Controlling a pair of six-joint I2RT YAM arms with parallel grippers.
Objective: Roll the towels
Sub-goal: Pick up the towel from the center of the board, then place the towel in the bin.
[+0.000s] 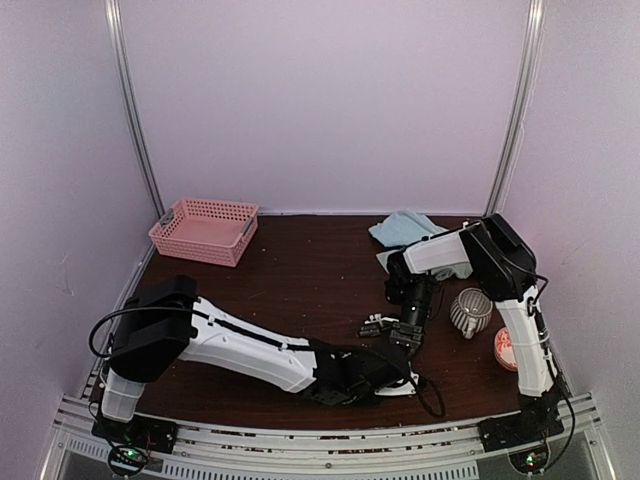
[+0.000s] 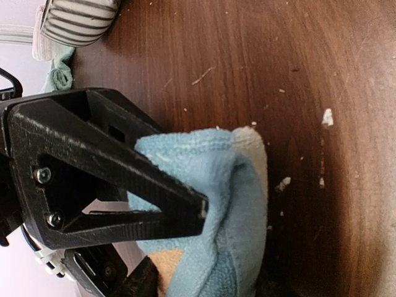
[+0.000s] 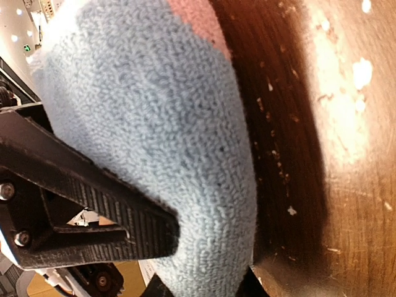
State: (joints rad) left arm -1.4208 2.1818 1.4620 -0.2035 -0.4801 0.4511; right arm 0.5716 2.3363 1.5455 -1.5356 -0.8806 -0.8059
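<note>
Lilac-walled cell, dark scuffed worktop (image 1: 300,275): our findings on cloths and grips.
We find the spotted blue towel (image 3: 154,124) bunched on the worktop close to its near edge, right of centre. We note the left end effector (image 2: 185,250) partly closed, with this cloth filling the gap between its jaws. The right end effector (image 3: 192,266) grips a thick fold of the same cloth. We record a plain blue towel (image 1: 403,228) lying crumpled towards the far edge, right of centre. A striped mug (image 1: 470,312) sits near the right edge, and a pink basket (image 1: 205,230) in the far left corner.
</note>
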